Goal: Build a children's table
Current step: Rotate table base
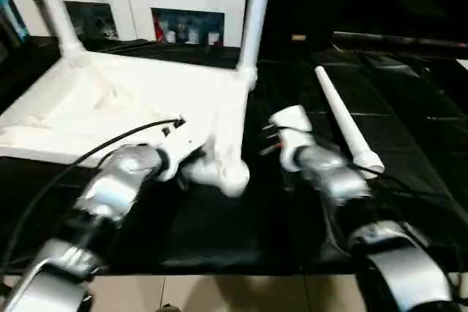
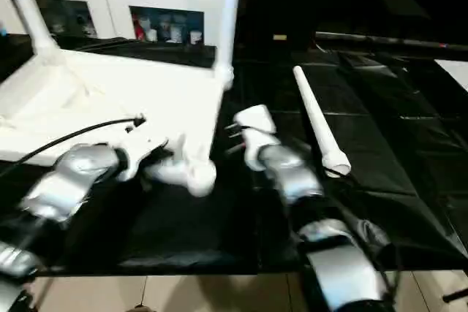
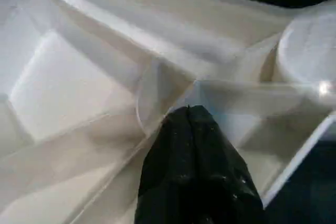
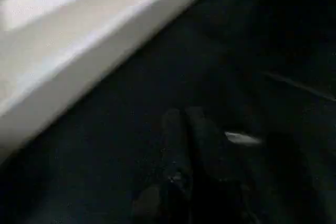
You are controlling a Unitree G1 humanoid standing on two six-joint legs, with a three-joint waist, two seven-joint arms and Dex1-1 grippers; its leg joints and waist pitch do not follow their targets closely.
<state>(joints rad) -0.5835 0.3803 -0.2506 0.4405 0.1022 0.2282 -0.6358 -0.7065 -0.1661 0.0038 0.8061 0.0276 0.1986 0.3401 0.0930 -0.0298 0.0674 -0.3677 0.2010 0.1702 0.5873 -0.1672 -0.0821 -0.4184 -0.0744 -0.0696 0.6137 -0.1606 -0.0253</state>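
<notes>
Dim room, black floor mat (image 1: 219, 231) swallows detail. White ribbed plastic tabletop (image 1: 110, 107) blows out, glare near its corner socket. Silver forearms beside it motion-blurred. Right wrist view dark, smeared; black fingers (image 4: 184, 145) barely separable.

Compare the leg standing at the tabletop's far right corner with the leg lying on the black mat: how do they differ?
The standing leg is upright, seated in the tabletop corner socket; the loose leg lies flat on the black mat, apart from the tabletop. The standing leg runs out of frame at the top; the loose leg shows whole. Both are white tapered tubes.
</notes>
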